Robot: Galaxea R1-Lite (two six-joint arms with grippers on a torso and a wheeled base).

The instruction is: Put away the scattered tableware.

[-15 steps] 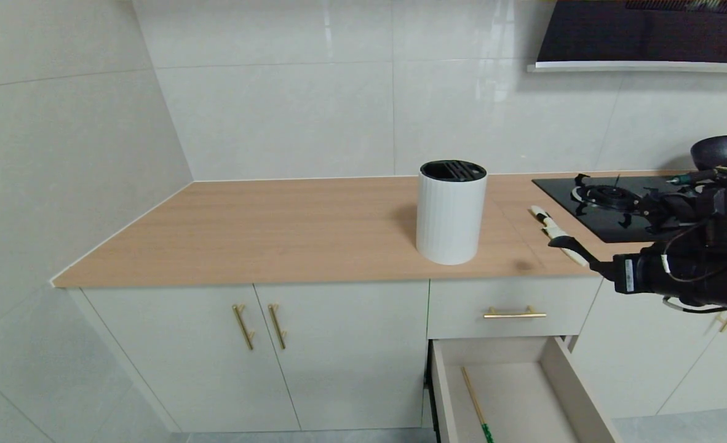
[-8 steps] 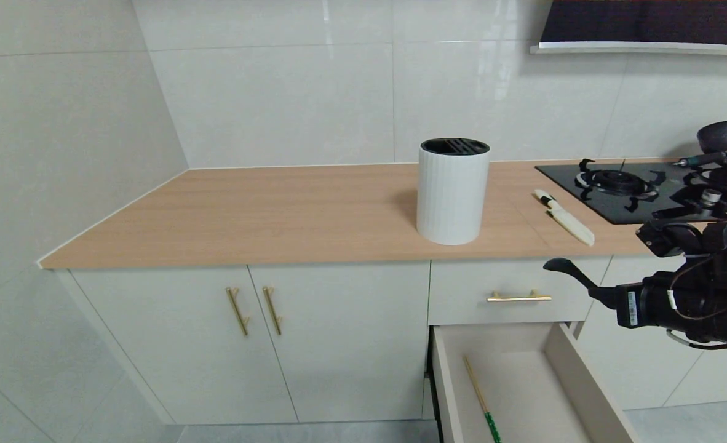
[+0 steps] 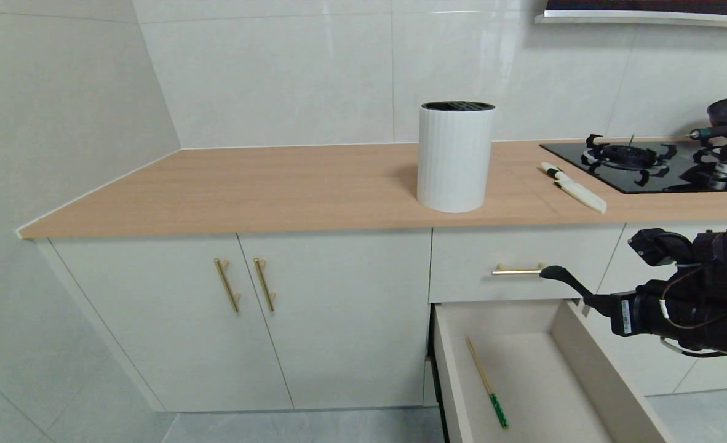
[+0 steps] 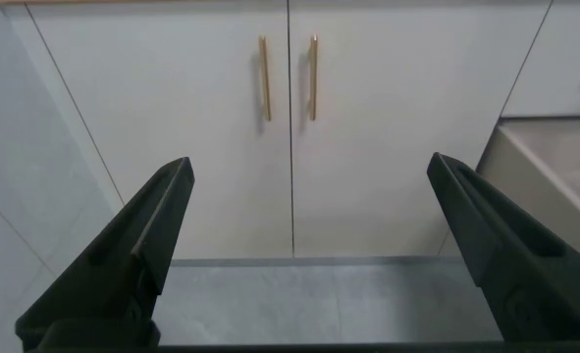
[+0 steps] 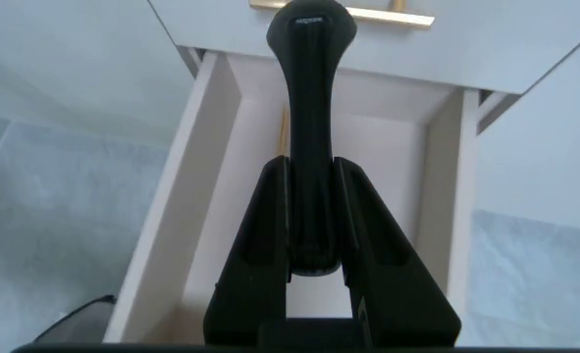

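A: Well, nearest first?
B: Right gripper (image 3: 606, 303), jaws clamped on a black utensil (image 3: 559, 277), hangs above the open drawer (image 3: 592, 364). The utensil's long axis runs along the drawer's depth, tip toward the cabinet.
A: Obstacles?
B: One pair of chopsticks inside, on the robot's left side, apart.
A: Other arm?
B: Left gripper (image 4: 309, 196), fingers wide apart, faces the cabinet doors (image 4: 291, 118).
A: Farther?
B: Knife (image 3: 576, 187) on the counter (image 3: 277, 184), between white holder (image 3: 454, 157) and stove (image 3: 634, 169).
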